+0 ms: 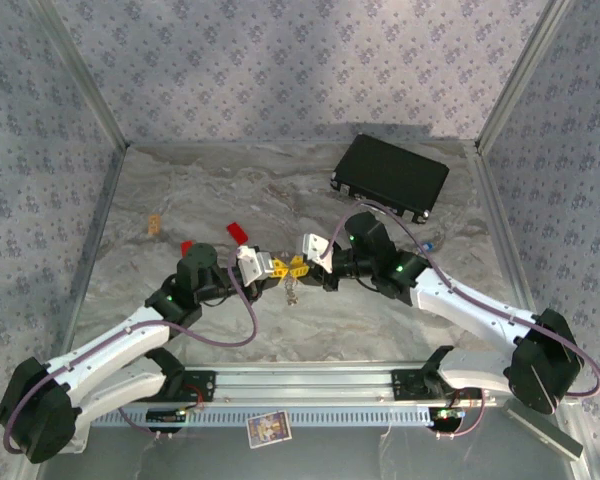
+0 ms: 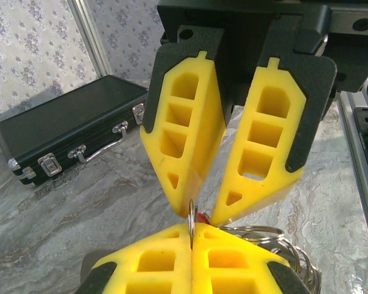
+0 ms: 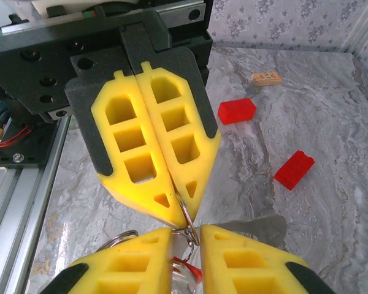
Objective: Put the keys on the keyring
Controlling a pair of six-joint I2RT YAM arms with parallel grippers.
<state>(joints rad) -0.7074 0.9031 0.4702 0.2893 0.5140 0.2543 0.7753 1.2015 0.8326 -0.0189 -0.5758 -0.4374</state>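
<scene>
two red blocks (image 3: 237, 111), one black case (image 1: 391, 175), one wooden piece (image 3: 267, 78)

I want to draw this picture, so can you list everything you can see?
keyring: one, silvery, pinched between the claw tips
key: one seen, red head, low between the right claw's fingers
blocks: two, red, on the table beyond the left arm
tan piece: one, far left
case: one, black, far right
blue speck: one, by the right arm, too small to tell
card: one, front rail
table: one, grey marble
left claw: yellow, shut on the keyring
right claw: yellow, tips slightly apart around the ring
</scene>
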